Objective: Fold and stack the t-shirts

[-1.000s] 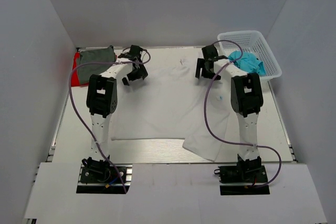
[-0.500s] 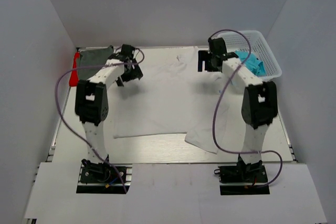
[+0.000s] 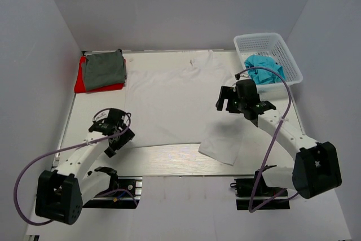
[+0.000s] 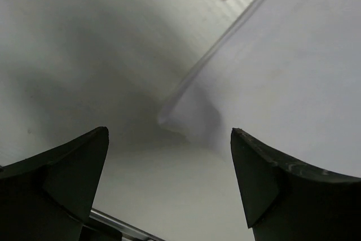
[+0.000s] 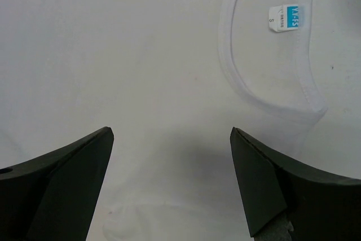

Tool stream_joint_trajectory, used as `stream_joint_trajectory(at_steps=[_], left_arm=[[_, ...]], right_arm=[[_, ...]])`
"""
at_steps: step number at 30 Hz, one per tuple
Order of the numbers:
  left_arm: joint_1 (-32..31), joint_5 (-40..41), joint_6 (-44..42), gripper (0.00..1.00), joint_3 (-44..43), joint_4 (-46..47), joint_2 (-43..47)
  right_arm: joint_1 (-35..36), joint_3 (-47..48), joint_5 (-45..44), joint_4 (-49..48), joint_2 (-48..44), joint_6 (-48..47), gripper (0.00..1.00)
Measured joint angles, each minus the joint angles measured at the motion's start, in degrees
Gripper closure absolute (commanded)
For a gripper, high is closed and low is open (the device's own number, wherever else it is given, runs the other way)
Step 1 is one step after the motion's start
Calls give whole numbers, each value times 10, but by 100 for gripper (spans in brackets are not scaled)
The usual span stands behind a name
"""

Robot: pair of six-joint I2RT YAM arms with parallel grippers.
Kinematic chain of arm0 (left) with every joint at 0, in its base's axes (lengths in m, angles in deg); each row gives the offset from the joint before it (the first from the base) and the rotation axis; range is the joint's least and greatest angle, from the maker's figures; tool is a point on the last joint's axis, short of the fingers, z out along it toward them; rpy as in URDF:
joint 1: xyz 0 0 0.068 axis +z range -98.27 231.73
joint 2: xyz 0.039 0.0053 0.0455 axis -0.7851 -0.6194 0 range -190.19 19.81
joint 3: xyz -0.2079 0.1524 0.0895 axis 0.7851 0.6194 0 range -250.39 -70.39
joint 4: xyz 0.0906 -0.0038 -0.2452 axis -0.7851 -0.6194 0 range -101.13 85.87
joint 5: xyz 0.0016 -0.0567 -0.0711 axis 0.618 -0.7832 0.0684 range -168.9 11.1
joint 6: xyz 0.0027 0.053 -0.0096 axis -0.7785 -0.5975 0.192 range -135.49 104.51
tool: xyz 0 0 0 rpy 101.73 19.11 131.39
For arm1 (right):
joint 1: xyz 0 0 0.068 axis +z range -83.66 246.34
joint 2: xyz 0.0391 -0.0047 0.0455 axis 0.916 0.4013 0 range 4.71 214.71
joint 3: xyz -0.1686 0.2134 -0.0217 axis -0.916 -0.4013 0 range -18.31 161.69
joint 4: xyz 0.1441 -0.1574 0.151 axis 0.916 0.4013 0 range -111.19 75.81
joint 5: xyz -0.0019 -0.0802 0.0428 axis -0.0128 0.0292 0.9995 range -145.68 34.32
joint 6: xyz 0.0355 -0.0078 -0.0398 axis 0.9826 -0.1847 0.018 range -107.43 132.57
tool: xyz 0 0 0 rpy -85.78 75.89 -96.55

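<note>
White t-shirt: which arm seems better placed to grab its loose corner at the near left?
Left, probably: the left end effector, open, hovers over that corner of the white t-shirt; the right end effector is over the collar.

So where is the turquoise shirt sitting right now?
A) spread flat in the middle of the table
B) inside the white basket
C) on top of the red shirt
B: the turquoise t-shirt lies bunched inside the white basket at the table's far right corner.
</note>
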Motion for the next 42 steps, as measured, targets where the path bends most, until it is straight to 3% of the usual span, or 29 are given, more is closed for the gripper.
stream_joint_trajectory(at_steps=[2, 10, 16, 20, 21, 26, 33, 35, 42], left_arm=[[0, 6, 16, 4, 37, -6, 33], [0, 27, 38, 34, 46, 16, 49], [0, 24, 39, 43, 49, 29, 9], [0, 17, 35, 80, 66, 43, -1], [1, 14, 35, 98, 67, 48, -1], [2, 2, 34, 100, 68, 62, -2], [2, -1, 35, 100, 68, 59, 2], [2, -3, 35, 100, 68, 56, 4], [2, -5, 35, 100, 67, 50, 9]], right_arm=[[0, -15, 10, -2, -24, 7, 10], [0, -36, 28, -8, -99, 22, 10], [0, -43, 3, 30, -112, 28, 10], [0, -44, -17, 68, -122, 38, 10], [0, -44, -22, 82, -126, 42, 10], [13, -56, -16, 162, -144, 66, 10], [73, -158, 37, 261, -172, 110, 16], [88, -171, 53, 271, -170, 116, 16], [132, -192, 87, 257, -127, 131, 30]])
